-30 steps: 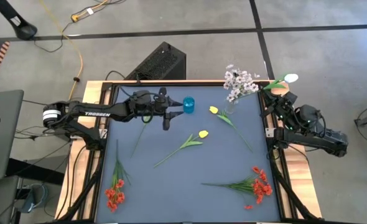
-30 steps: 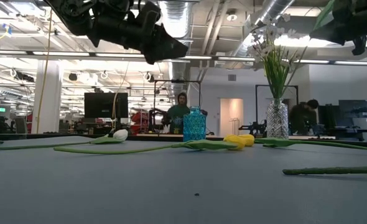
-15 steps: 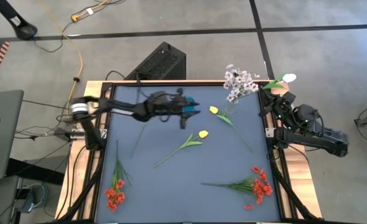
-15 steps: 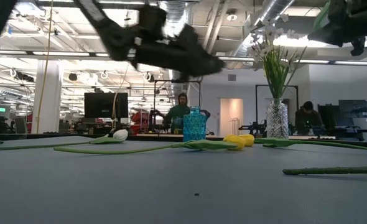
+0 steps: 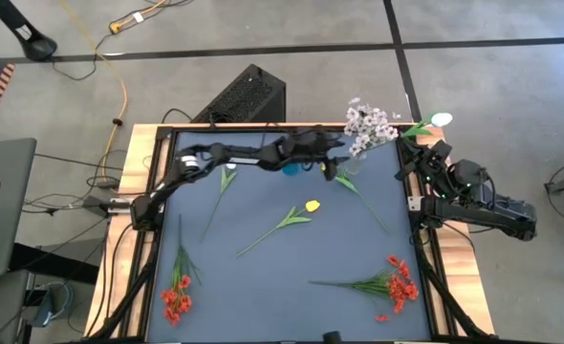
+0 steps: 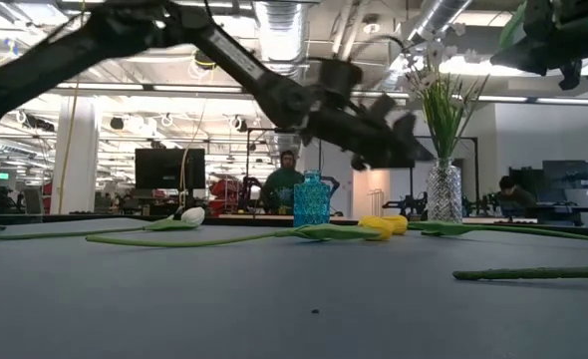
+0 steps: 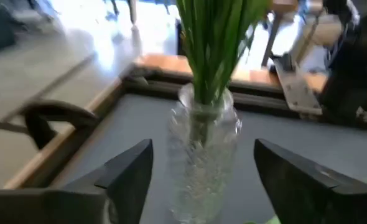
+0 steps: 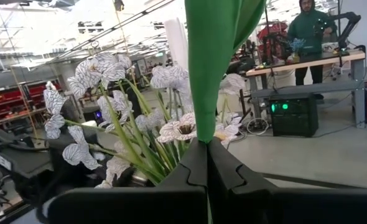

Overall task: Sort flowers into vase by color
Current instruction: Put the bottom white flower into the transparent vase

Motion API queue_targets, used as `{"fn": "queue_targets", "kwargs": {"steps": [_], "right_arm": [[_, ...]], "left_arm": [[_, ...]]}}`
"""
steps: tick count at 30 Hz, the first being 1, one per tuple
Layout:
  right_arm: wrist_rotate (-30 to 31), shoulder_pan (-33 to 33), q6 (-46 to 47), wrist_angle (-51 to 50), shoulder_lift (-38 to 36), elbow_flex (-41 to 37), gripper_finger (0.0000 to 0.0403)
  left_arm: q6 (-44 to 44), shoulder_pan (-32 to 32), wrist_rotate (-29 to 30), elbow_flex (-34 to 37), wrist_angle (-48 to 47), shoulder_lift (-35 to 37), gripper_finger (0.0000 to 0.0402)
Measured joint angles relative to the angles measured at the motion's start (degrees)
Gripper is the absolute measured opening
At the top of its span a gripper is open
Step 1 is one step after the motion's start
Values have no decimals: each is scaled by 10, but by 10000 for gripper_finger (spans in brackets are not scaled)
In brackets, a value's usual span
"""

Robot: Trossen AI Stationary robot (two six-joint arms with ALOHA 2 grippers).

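Note:
My left gripper (image 5: 335, 172) is open and stretched out level along the table's far edge. Its fingers (image 7: 130, 174) stand just short of the clear glass vase (image 7: 205, 155) without touching it. The vase holds pale lilac-white sprays (image 5: 368, 126). The blue vase (image 6: 311, 199) stands just left of it, partly under my left arm. My right gripper (image 5: 425, 145), at the far right corner, is shut on a white tulip (image 5: 442, 119). On the table lie two yellow tulips (image 5: 311, 205), a white tulip (image 5: 227, 174) and two red clusters (image 5: 177, 296) (image 5: 397, 285). My right gripper pinches the white tulip's green leaf and stem (image 8: 205, 124) between its two shut fingers. The fingers lie about level and point toward the table's far left. The tulip is lifted clear of the table, and its blossom stands beyond the fingers, past the far right corner.
A second green stem (image 5: 363, 196) runs from the clear vase toward the right edge. The table's raised frame (image 5: 411, 205) borders the mat. A black box (image 5: 249, 96) sits behind the far edge. People and desks show in the room beyond.
My left gripper has swept fast along the far edge toward the table's right, passing over the blue vase and sinking a little. It has ended with its fingers just short of the clear vase. My right gripper has kept still with the white tulip.

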State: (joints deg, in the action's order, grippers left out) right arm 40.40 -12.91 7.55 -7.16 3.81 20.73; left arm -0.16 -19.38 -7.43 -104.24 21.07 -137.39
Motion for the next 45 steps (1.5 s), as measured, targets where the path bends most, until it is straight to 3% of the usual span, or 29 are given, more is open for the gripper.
{"fn": "queue_targets", "kwargs": {"steps": [7,20,37,45], "right_arm": [[0,0,-1,-1,0,0,18],[0,0,1,3,0,0,18],[-1,0,49,-15,1,0,18],[-2,0,46,0,45,0,18]], "left_arm": [[1,1,11,-142,-50,-93,327],[10,1,15,-158,-41,-108,334],[11,6,-9,-159,-66,-109,239],[11,6,-10,-159,-70,-109,198]]}}
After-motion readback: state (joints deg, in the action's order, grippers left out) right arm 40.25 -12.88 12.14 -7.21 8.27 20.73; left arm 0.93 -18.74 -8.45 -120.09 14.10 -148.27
